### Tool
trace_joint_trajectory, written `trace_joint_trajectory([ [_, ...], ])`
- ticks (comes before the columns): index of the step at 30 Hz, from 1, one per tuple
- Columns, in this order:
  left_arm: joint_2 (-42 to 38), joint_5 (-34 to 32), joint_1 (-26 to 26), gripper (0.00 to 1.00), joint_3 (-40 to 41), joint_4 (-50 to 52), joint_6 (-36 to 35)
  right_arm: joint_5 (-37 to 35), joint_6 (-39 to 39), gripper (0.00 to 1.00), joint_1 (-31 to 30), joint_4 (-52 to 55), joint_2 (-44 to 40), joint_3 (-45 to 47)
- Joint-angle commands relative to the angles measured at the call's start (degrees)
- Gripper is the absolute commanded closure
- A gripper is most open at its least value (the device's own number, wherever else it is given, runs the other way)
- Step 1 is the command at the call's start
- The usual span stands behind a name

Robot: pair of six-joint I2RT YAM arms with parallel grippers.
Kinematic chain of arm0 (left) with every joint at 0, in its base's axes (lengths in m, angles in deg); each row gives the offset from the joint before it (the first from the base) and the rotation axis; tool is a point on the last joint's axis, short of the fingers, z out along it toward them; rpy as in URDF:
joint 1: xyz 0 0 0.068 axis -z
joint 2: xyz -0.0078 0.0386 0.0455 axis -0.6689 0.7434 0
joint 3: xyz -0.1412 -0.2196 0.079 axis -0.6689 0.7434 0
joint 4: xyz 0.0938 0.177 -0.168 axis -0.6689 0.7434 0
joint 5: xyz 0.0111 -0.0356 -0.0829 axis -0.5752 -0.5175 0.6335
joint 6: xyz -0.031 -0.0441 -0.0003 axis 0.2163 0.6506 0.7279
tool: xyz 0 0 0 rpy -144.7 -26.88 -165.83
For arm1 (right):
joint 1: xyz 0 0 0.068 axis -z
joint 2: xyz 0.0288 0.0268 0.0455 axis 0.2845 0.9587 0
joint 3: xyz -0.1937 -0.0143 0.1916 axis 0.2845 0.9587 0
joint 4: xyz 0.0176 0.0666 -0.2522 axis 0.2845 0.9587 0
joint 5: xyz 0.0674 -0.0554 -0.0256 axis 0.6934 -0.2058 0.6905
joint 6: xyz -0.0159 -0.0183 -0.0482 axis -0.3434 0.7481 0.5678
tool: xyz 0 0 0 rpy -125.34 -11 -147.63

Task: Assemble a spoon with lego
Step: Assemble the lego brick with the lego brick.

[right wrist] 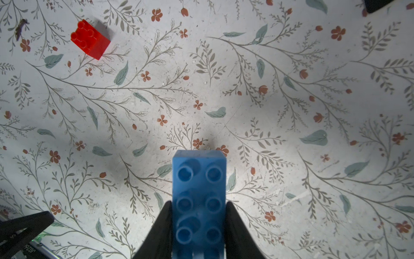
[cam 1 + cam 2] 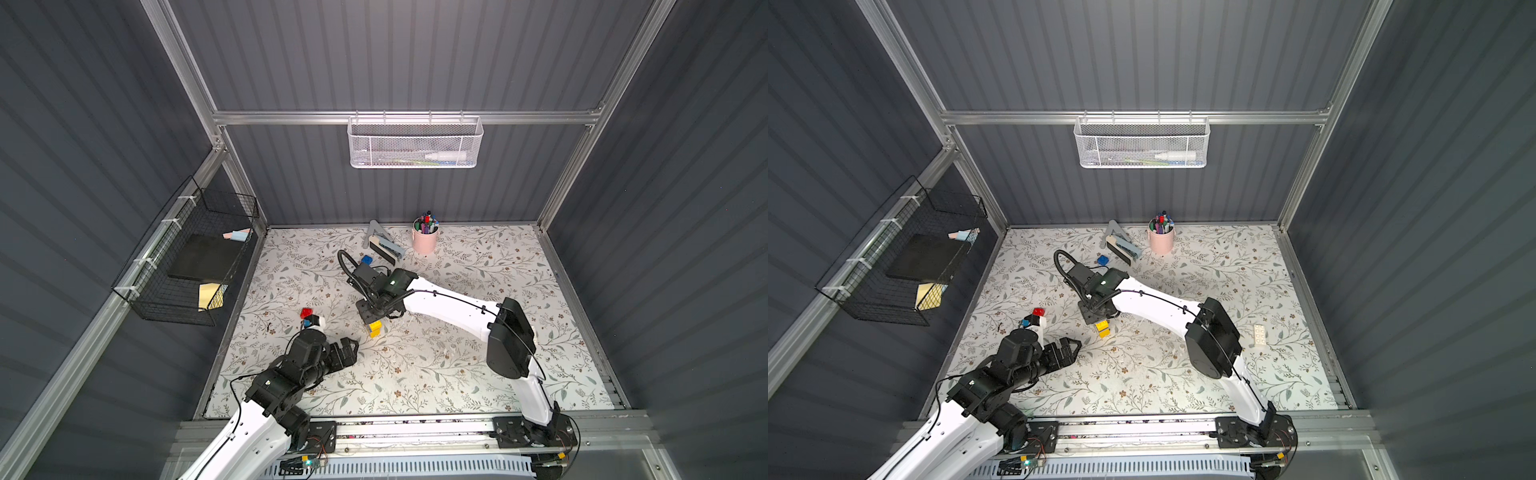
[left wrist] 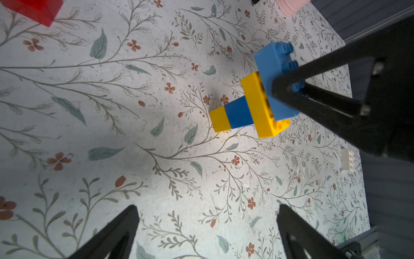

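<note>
Bright overhead light, soft shadows; wrist close-ups slightly blurred.

Robot lab cell, grey ribbed walls [image 2: 374,54], aluminium frame [image 2: 291,117], floral tabletop [image 2: 436,374]

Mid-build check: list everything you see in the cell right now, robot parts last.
partial spoon: one, yellow, dark blue, light blue; upright, centre of mat
red brick: one, red; mat
blue brick: one, blue; by grey tool
white brick: one, white; near right arm
grey tool: one, grey; back of mat
pink cup: one, pink, with markers; back of mat
mesh basket: one, white; back rail
wire basket: one, black; side wall
left gripper: jaws open, empty
right gripper: jaws shut on partial spoon
</note>
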Motion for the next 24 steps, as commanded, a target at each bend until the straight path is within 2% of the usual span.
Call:
trace_joint_trajectory([
  [1,-0.24,-0.96,0.31,0.01,-0.11,1.55,0.07,-1.84,-2.75,0.95,-0.56,7.83,4.79,2.16],
  [7,-0.24,-0.97,0.31,0.01,-0.06,1.51,0.14,-5.39,-3.57,0.96,-1.99,7.83,5.67,1.72],
  [11,-0.24,-0.97,0.31,0.01,-0.12,1.54,0.09,-8.14,-4.21,1.00,-2.98,6.86,5.49,2.91],
  [16,-0.15,-0.90,0.40,0.01,-0.19,1.54,0.07,-7.56,-3.41,0.99,-3.25,3.07,5.03,6.12],
  [19,-0.22,-0.88,0.40,0.01,-0.21,1.63,0.10,-6.77,-3.45,0.96,-3.25,2.98,4.99,6.12],
  [24,-0.15,-0.97,0.40,0.01,-0.26,1.57,0.17,-7.12,-3.45,0.81,-3.25,3.27,3.52,5.30],
])
